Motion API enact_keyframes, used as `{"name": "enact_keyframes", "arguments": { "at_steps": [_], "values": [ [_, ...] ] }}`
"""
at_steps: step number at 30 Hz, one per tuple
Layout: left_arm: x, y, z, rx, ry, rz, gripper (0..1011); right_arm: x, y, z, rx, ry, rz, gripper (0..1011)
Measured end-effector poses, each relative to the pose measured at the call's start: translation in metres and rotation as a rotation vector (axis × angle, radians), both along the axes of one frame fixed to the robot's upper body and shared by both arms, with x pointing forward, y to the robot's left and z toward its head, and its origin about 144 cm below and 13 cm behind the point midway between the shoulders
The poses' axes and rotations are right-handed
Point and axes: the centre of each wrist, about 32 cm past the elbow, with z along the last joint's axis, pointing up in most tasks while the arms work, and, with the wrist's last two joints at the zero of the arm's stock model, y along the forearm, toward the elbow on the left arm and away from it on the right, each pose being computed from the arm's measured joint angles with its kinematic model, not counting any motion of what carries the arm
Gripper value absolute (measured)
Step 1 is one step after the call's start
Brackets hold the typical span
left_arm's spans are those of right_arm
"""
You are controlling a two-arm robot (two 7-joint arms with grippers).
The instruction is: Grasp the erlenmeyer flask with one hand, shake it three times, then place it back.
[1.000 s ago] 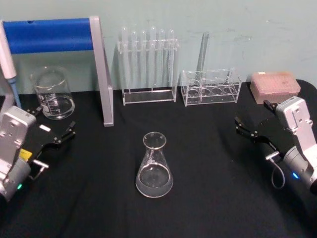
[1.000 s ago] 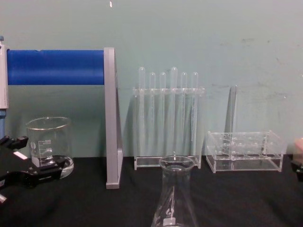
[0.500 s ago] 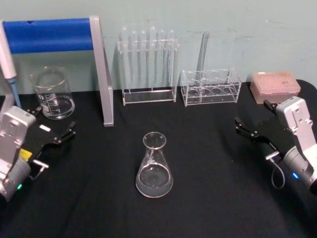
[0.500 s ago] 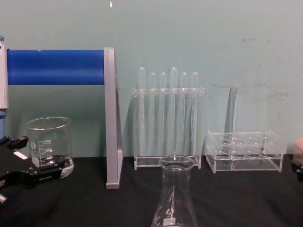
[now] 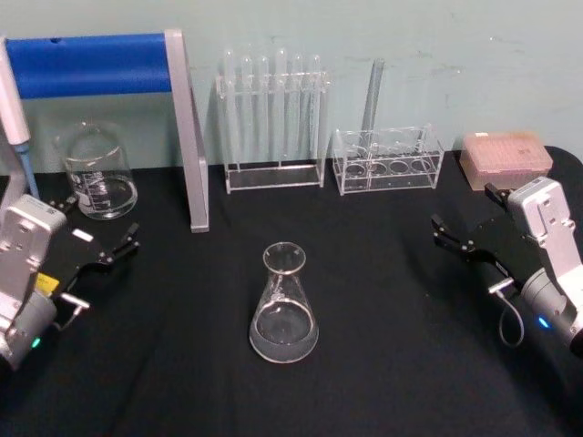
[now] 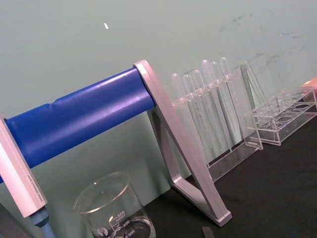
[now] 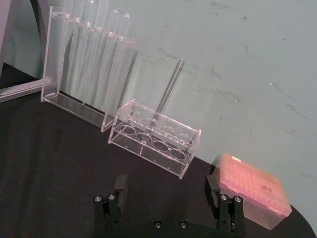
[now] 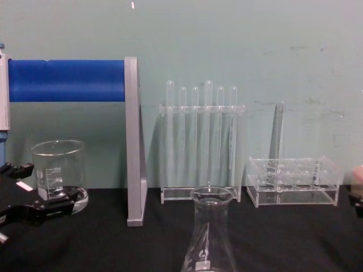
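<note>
Far from flask (image 5: 283, 305), both jaws parted

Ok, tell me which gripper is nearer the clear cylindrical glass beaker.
Left. The left gripper sits open just in front of the beaker; the right gripper is open across the table, beside the pink box.

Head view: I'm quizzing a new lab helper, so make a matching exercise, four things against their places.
1 flask
2 beaker
3 pink box
4 right gripper

A far right corner of the table
B middle of the table, standing alone
C open, at the right side
D far left, just beyond the left gripper

Pairs: 1-B, 2-D, 3-A, 4-C
</note>
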Motion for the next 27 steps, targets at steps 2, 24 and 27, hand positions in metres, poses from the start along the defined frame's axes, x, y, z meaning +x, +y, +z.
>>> {"name": "enact_keyframes", "arguments": {
  "at_steps": [2,24,27],
  "values": [
    [0.0,0.0,0.0,0.0,0.0,0.0,1001,0.0,0.0,0.0,0.0,0.0,0.0,1002],
    [0.0,0.0,0.0,0.0,0.0,0.0,1001,-0.0038,-0.0018,0.0048,0.038,0.0,0.028,1003],
    [0.0,0.0,0.0,0.0,0.0,0.0,1001,-0.0064,-0.003,0.0091,0.067,0.005,0.066,1003]
  ]
}}
